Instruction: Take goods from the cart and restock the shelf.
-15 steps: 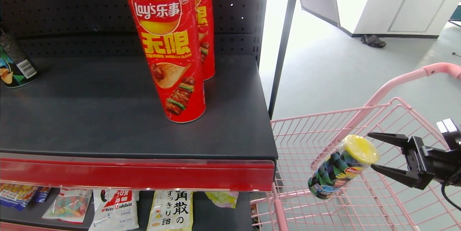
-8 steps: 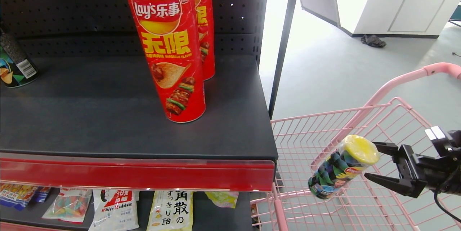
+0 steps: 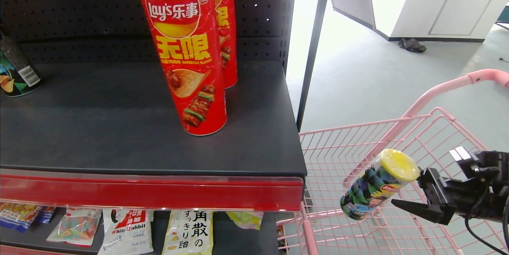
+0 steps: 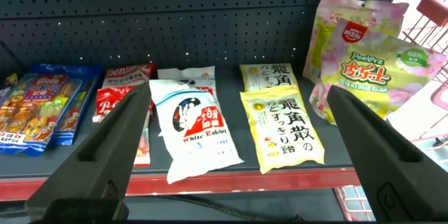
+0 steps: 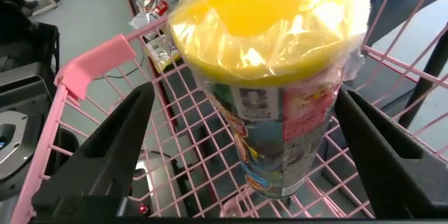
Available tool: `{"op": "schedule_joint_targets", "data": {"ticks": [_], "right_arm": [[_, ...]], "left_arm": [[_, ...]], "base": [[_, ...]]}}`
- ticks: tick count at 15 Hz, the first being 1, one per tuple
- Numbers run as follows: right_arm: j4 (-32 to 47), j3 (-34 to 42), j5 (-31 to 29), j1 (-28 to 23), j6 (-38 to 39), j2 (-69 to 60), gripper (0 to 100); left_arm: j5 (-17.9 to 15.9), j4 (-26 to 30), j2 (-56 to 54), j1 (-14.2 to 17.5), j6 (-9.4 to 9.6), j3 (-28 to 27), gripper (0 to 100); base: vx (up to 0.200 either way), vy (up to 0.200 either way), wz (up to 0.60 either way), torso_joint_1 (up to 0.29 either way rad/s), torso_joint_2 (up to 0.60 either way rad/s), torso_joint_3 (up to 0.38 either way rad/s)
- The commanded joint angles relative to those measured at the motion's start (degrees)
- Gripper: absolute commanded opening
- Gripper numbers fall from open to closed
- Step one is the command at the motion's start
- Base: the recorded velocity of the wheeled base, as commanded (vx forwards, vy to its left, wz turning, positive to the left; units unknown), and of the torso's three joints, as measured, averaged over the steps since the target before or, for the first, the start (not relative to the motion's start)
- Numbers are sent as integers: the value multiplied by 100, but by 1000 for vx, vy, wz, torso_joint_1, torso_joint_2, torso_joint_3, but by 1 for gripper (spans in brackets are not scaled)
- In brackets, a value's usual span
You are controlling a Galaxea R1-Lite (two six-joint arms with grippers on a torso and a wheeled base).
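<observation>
View from head: right gripper [image 3: 406,189] spread wide inside pink cart [image 3: 433,117]; you see yellow-lidded can [image 3: 372,187] tilted, lid end at fingertips. Main shelf [image 3: 119,127] well off to gripper's left, two red cans [image 3: 191,56] upright on it.

Left wrist view: left gripper [image 4: 238,133] spread wide, facing snack bags [image 4: 280,126] on lower shelf [image 4: 241,169].

Right wrist view: yellow-lidded can [image 5: 280,77] sits between parted fingers [image 5: 105,154]; you cannot tell contact.

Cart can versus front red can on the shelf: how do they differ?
The cart can leans in the cart; the front red can stands upright on the shelf. The cart can is dark, multicoloured, yellow-lidded; the front red can is red with yellow. Both are cylinders.
</observation>
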Motion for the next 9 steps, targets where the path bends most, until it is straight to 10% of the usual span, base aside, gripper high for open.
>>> {"op": "schedule_joint_targets", "data": {"ticks": [1, 9], "right_arm": [[-9, -6, 6, 182, 2, 231, 100], [-44, -59, -21, 639, 20, 416, 100]], "left_arm": [[0, 0, 5, 1, 1, -2, 100], [0, 0, 5, 1, 1, -2, 100]], "base": [[0, 0, 0, 0, 0, 0], [0, 0, 0, 0, 0, 0]]}}
